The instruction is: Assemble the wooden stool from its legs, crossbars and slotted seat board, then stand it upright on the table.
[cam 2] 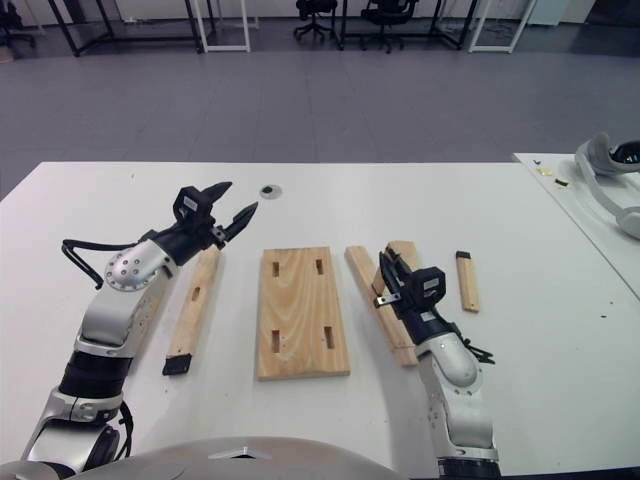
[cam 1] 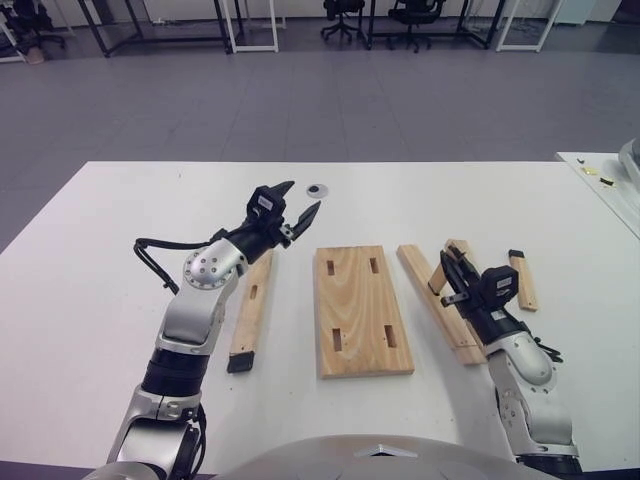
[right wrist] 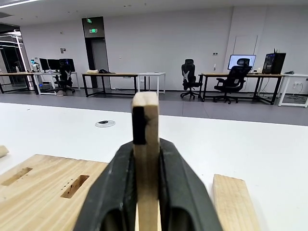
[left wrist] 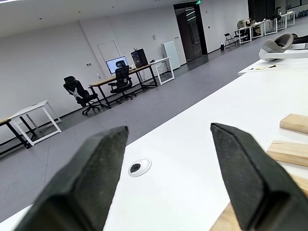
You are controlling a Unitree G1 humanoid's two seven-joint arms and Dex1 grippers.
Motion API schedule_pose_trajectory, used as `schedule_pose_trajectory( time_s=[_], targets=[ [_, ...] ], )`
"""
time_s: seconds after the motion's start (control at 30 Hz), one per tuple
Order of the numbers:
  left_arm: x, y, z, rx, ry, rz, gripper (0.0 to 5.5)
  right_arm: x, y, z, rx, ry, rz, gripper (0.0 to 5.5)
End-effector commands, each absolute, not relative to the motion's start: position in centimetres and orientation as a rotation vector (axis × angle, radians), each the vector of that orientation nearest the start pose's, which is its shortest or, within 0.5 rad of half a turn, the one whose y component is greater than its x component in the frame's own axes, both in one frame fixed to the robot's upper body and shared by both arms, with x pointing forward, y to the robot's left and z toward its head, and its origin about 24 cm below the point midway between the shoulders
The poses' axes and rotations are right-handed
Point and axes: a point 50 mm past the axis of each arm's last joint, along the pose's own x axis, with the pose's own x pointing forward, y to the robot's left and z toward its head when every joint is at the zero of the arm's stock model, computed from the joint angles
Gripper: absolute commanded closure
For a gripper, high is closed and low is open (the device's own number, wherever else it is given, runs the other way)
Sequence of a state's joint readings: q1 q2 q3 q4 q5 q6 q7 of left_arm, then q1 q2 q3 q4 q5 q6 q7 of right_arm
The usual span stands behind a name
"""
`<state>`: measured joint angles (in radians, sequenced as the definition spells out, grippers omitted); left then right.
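The slotted seat board (cam 1: 363,310) lies flat on the table between both arms; the left gripper (cam 1: 300,198) hangs open over a leg's (cam 1: 252,305) far end; the right gripper (cam 1: 450,268) clamps a wooden bar (right wrist: 145,120), whose dark end patch the right wrist view shows.

Right gripper (right wrist: 146,147) hides much of the crossbar (right wrist: 146,110) it clamps.

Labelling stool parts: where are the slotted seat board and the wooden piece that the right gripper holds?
slotted seat board (cam 1: 362,305), left eye view, bare wood between its slots.
wooden piece (right wrist: 150,120), right wrist view, its free end.
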<state>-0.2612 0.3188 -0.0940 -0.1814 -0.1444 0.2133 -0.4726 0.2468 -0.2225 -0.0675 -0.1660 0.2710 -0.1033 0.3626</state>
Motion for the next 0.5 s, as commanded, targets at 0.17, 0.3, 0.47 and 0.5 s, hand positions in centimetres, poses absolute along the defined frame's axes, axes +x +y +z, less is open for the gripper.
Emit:
schedule_pose_trajectory(
  time_s=[0.17, 0.3, 0.47, 0.5],
  targets=[
    [28.1, 13.4, 12.8, 0.272, -0.150, -0.647, 2.37, 17.8, -20.6, 0.7, 0.037, 0.213, 0.225, 5.10],
    [28.1, 13.4, 12.7, 0.272, -0.151, -0.637, 2.37, 18.2, -20.5, 2.0, 0.064, 0.146, 0.256, 5.10],
    [27.9, 13.2, 12.5, 0.265, -0.153, -0.629, 2.37, 18.7, -20.2, 3.4, 0.082, 0.094, 0.283, 4.12],
    [27.9, 13.3, 12.5, 0.265, -0.153, -0.627, 2.37, 18.7, -20.2, 3.5, 0.070, 0.103, 0.289, 3.89]
  ],
)
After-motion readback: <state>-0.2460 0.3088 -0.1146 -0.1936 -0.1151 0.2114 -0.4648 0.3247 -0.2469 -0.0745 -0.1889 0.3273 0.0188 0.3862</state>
